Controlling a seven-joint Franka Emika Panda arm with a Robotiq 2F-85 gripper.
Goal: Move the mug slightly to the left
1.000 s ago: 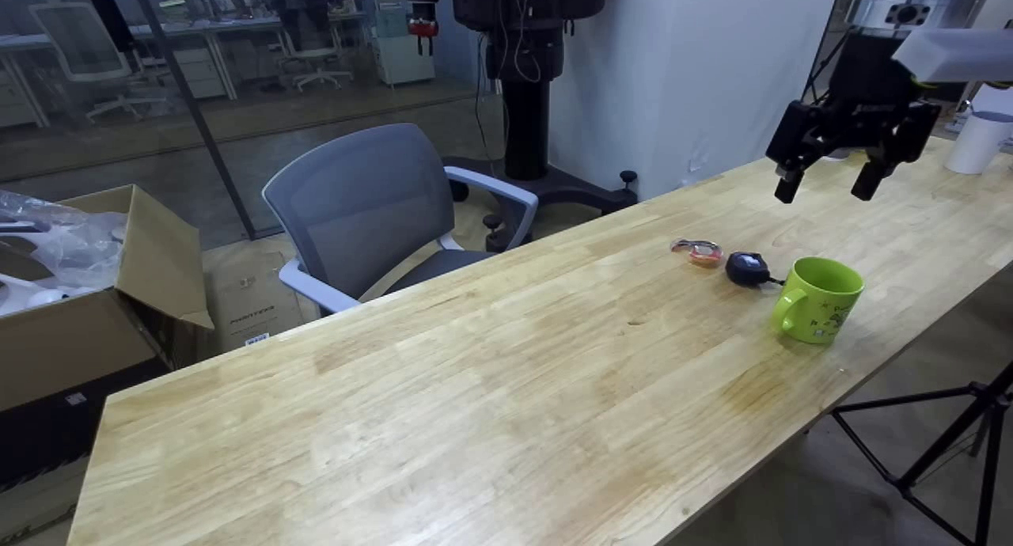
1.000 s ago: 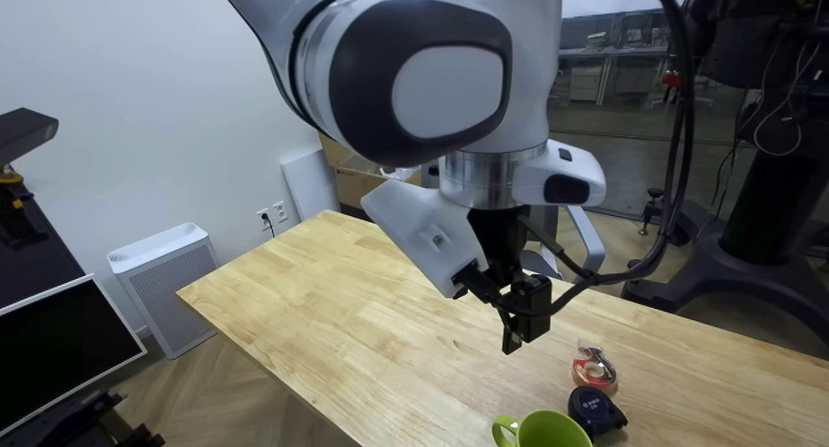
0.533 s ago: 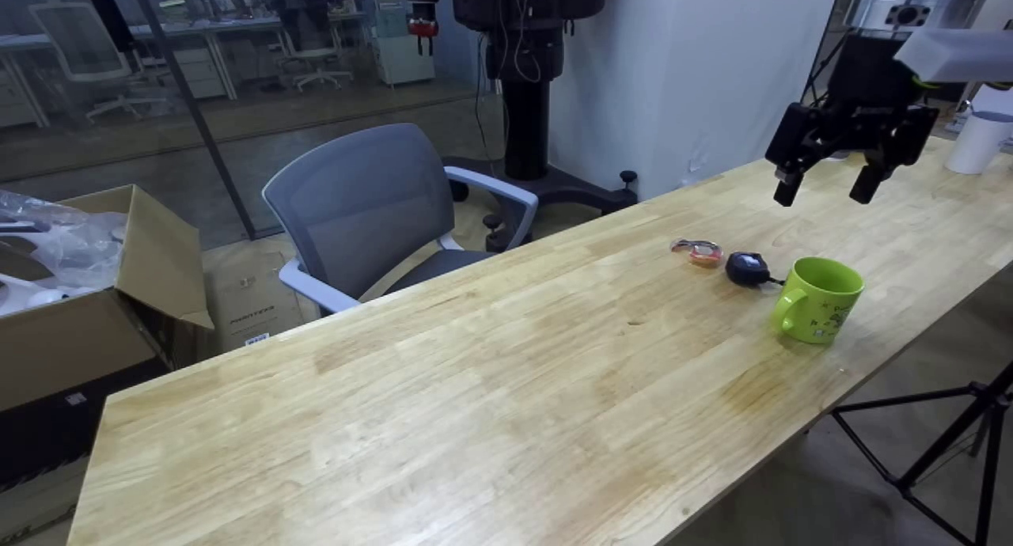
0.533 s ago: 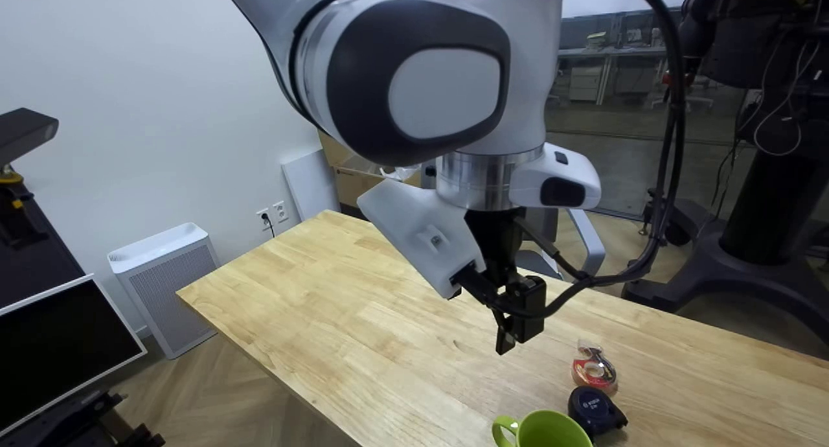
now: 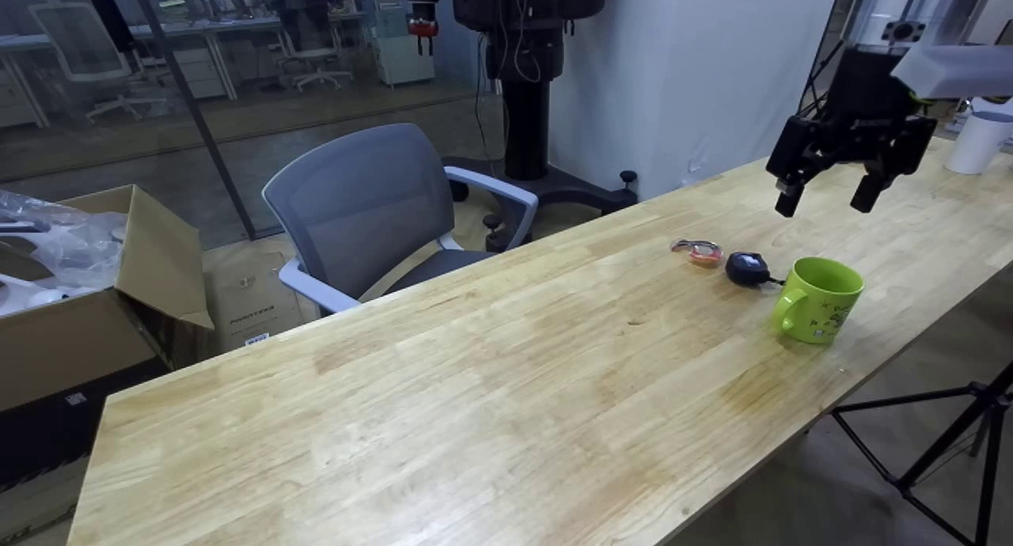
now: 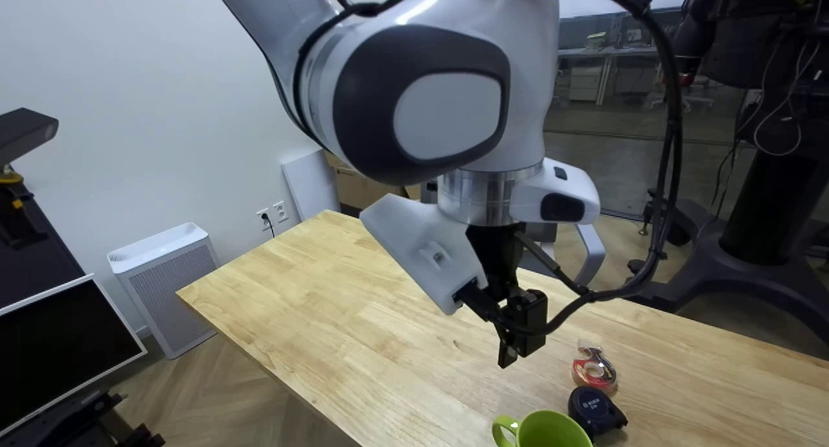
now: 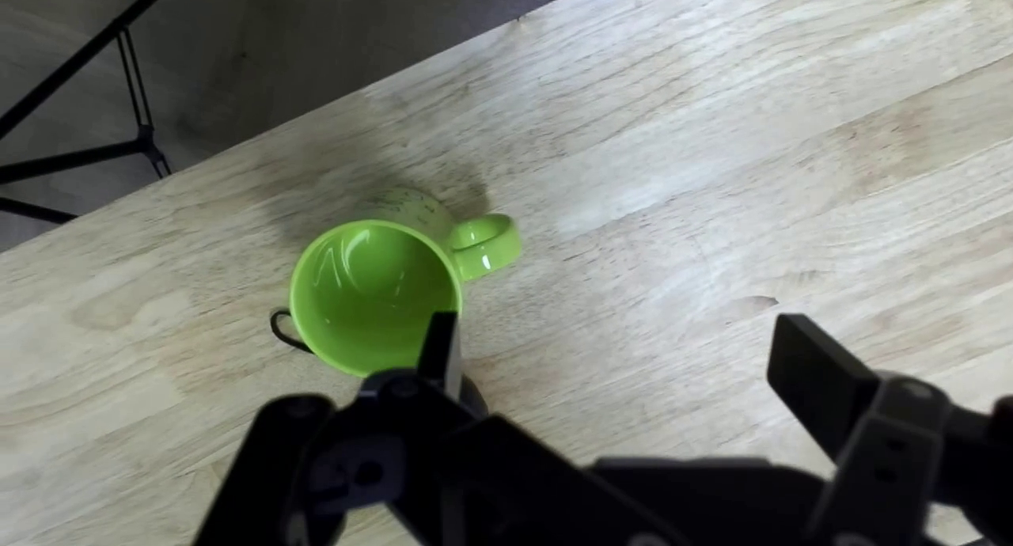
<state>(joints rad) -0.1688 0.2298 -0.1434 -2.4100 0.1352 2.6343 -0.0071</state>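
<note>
While I'm hovering the gripper (image 5: 825,206), fingers (image 7: 819,380) wide apart, over the table (image 5: 475,388), the wrist view is peering into the mug (image 7: 376,285), upright near the table's edge, but barely catching the tape measure (image 6: 590,405) both exterior views are showing beside it. An exterior view alone is revealing a white cup (image 5: 975,144).

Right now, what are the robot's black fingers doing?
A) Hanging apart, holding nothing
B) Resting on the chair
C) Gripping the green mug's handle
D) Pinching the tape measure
A: in an exterior view the fingers are spread with an open gap between them, while the green mug stands upright on the table below.
</note>
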